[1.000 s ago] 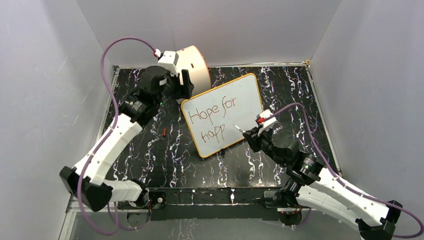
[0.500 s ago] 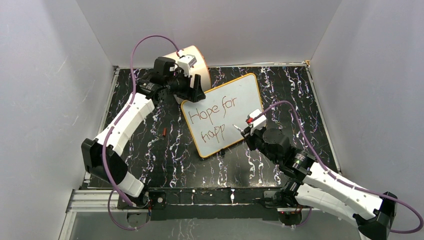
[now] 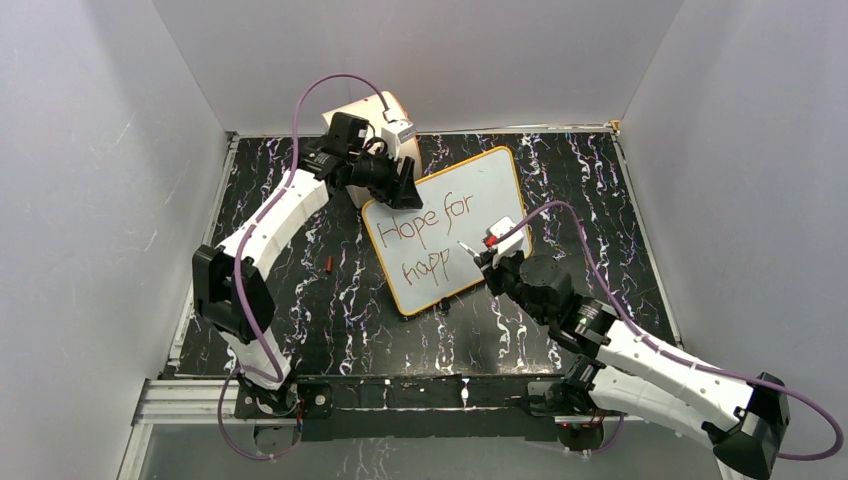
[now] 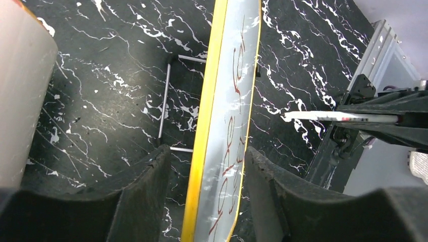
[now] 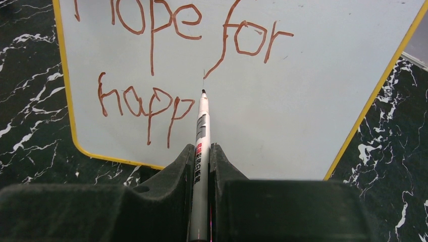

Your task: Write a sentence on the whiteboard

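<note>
The whiteboard [image 3: 478, 195] leans tilted at the table's middle, orange-rimmed, and shows edge-on in the left wrist view [image 4: 228, 96]. The sentence [image 3: 425, 235] reads "Hope for" over "happ" in red-brown letters [image 5: 151, 101]. My left gripper [image 3: 401, 193] straddles the board's upper left corner [image 4: 207, 152], one finger behind the rim and one before the face. A gap shows at the rear finger. My right gripper [image 3: 488, 258] is shut on a white marker [image 5: 202, 121]. The marker's tip [image 3: 462, 244] sits just right of the last "p", close to the board.
A cream cylinder drum [image 3: 398, 104] stands behind the left arm at the back wall and fills the left edge of the left wrist view [image 4: 20, 91]. A small red-brown cap [image 3: 329, 264] lies left of the board. The board's wire stand [image 4: 164, 101] rests behind it.
My left arm swung right from the drum to the board's upper left corner, and its jaws narrowed. The right gripper carried the marker slightly left and up over the board.
</note>
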You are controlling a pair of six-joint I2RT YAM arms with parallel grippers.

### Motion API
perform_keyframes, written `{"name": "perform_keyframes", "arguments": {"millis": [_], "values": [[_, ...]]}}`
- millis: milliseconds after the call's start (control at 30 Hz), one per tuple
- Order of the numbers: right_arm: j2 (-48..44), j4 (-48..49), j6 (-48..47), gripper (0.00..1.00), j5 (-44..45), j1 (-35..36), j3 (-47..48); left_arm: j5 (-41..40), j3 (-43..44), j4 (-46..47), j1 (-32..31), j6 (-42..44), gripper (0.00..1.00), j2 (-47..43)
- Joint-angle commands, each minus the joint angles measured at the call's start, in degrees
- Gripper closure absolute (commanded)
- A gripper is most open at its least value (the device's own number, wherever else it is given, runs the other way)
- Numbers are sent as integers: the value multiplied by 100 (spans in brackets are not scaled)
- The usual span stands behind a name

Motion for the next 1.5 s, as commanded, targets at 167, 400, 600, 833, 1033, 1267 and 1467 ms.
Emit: {"name": "perform_keyframes", "arguments": {"millis": [167, 400, 600, 833, 1033, 1267, 1467], "values": [[211, 932, -402, 100, 189, -8, -335, 797, 681, -759, 74, 648, 64, 407], [80, 1094, -411, 100, 127, 5, -610, 882, 931, -1250, 89, 1256, 87, 605], [-54, 1267, -439, 100, 26, 4, -769, 696, 1180, -1672, 89, 1600, 100, 791], [-137, 1200, -381, 100, -4, 17, -802, 723, 952, -1614, 89, 1672, 100, 659], [-92, 1200, -460, 100, 158, 62, -791, 688, 519, -1329, 86, 1661, 100, 421], [-24, 1146, -465, 100, 380, 170, -725, 754, 333, -1209, 89, 1578, 100, 387], [57, 868, -368, 100, 470, 263, -525, 821, 234, -1050, 89, 1450, 100, 371]]}}
